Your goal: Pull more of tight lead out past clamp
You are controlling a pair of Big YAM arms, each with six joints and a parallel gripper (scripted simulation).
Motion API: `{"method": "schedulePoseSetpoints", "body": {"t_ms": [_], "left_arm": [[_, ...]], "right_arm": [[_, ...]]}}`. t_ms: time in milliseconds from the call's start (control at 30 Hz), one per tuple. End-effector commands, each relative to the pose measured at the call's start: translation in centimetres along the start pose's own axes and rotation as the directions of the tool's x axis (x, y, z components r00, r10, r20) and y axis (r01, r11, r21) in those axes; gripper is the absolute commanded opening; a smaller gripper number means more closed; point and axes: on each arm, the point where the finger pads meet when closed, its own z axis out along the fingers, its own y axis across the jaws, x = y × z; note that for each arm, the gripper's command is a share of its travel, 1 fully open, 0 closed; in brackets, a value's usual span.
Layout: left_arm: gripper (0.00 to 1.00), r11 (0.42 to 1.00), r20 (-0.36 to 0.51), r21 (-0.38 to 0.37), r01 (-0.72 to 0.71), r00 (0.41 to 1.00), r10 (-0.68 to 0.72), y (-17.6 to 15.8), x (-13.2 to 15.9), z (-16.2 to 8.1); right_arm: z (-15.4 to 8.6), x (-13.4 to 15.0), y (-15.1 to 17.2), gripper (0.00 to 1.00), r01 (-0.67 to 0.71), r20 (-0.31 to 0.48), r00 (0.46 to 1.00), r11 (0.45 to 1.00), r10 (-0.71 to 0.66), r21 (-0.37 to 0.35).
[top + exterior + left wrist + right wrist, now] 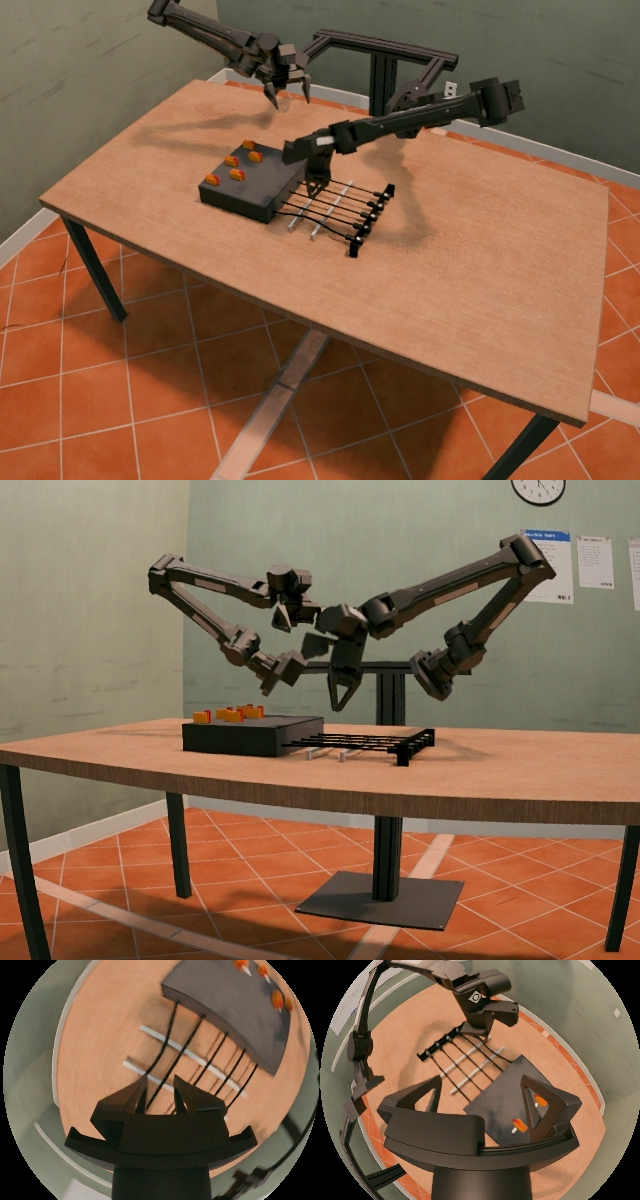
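Observation:
Several black leads run from the dark box (242, 191) (227, 740) (220, 990) to plugs on the black port bar (353, 251) (402, 759) (423, 1055). The outermost lead (305, 215) (171, 1020) is bent; the others look fairly straight. Orange handles, one of them this handle (212, 179) (201, 717), lie flat on the box. My left gripper (316, 195) (337, 708) (160, 1079) is partly open and empty, pointing down above the leads. My right gripper (292, 104) (482, 1079) is wide open and empty, high behind the box. Port letters are not readable.
Two pale rails, a nearer-box rail (295, 223) (150, 1032) and a second rail (316, 230) (134, 1065), cross under the leads. The left arm reaches over the leads from the port side. A dark stand (382, 85) (388, 841) is behind the table.

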Motion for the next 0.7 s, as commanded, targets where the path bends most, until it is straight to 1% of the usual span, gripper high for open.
{"method": "schedulePoseSetpoints", "body": {"t_ms": [0, 100, 133, 200, 267, 367, 400, 433, 567, 600, 667], "left_arm": [[0.32, 0.977, -0.068, 0.066, -0.203, 0.976, 0.207, 0.2, 0.4, 2.0], [0.32, 0.936, -0.112, 0.131, -0.325, 0.934, 0.340, -0.7, 1.1, 3.5], [0.32, 0.915, -0.129, 0.159, -0.371, 0.911, 0.391, -0.9, 1.3, 4.1], [0.32, 0.889, -0.148, 0.190, -0.416, 0.883, 0.445, -1.2, 1.6, 4.8], [0.32, 0.889, -0.148, 0.190, -0.416, 0.883, 0.445, -1.2, 1.6, 4.8], [0.32, 0.870, -0.164, 0.210, -0.445, 0.862, 0.480, -1.5, 1.8, 5.3], [0.32, 0.874, -0.173, 0.214, -0.437, 0.863, 0.474, -1.5, 1.9, 5.6], [0.32, 0.882, -0.175, 0.205, -0.425, 0.870, 0.460, -0.9, 2.0, 5.3], [0.32, 0.887, -0.174, 0.200, -0.417, 0.876, 0.451, -0.8, 1.9, 5.3], [0.32, 0.887, -0.174, 0.200, -0.417, 0.876, 0.451, -0.8, 1.9, 5.3], [0.32, 0.887, -0.172, 0.195, -0.419, 0.875, 0.452, -0.6, 1.8, 5.7]], "right_arm": [[0.5, -2.8, -1.2, 1.00, -0.053, 0.023, 0.998, 0.999, 0.052, 0.007], [0.4, -3.0, -1.3, 1.00, -0.047, 0.029, 0.999, 0.999, 0.046, 0.009], [0.4, -3.1, -1.3, 1.00, -0.048, 0.030, 0.998, 0.999, 0.048, 0.009], [0.4, -3.1, -1.3, 1.00, -0.048, 0.030, 0.998, 0.999, 0.047, 0.009], [0.4, -3.1, -1.3, 1.00, -0.048, 0.030, 0.998, 0.999, 0.047, 0.009], [0.4, -3.1, -1.3, 1.00, -0.048, 0.030, 0.998, 0.999, 0.047, 0.009], [0.4, -3.1, -1.3, 1.00, -0.048, 0.030, 0.998, 0.999, 0.047, 0.009], [0.4, -3.1, -1.3, 1.00, -0.048, 0.030, 0.998, 0.999, 0.047, 0.009], [0.4, -3.1, -1.3, 1.00, -0.048, 0.030, 0.998, 0.999, 0.047, 0.009], [0.1, -2.1, -0.6, 1.00, -0.029, 0.023, 0.999, 1.000, 0.029, 0.004], [0.1, -2.1, -0.6, 1.00, -0.029, 0.023, 0.999, 1.000, 0.029, 0.004]]}}
